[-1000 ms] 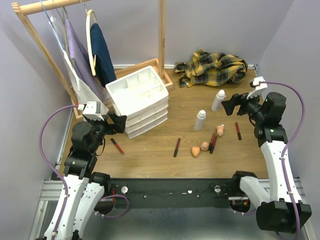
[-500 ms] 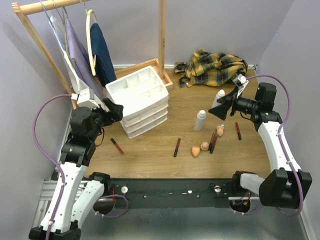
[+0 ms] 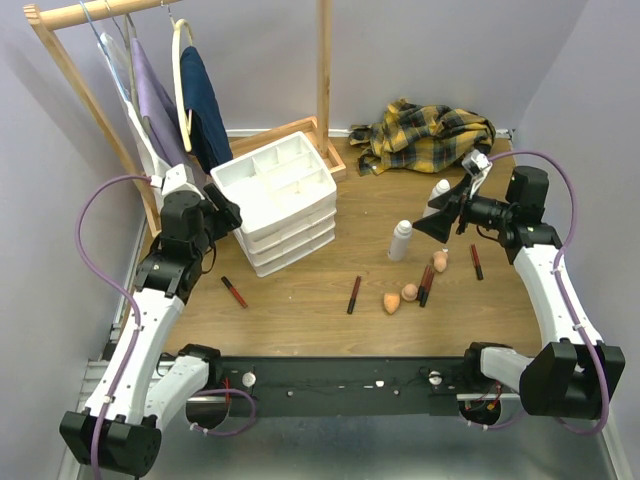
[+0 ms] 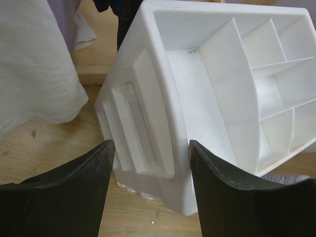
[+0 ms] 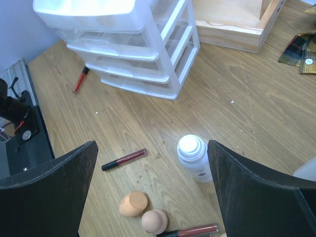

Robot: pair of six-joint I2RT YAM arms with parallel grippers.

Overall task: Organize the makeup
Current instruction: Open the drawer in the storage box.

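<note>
**Both jaws apart, makeup loose on the table [image 3: 300, 320]**

Nearest me lie the peach sponges [image 3: 391, 302] and dark-red sticks [image 3: 354, 294]. Beyond them stand two white bottles [image 3: 400, 240]. My right gripper [image 5: 152, 148] hangs over the nearer one, spread wide and empty. Farther back on the left, my left gripper [image 4: 150, 148] faces the drawer unit [image 4: 217, 98], jaws apart, holding nothing.

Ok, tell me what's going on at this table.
Two robot arms are sorting makeup, and nothing is picked up yet. The left gripper, jaws apart, faces the side of the white drawer unit. The right gripper hangs open above one white bottle. The other bottle stands nearby; the peach sponges and dark-red sticks lie loose on the wooden table.
</note>
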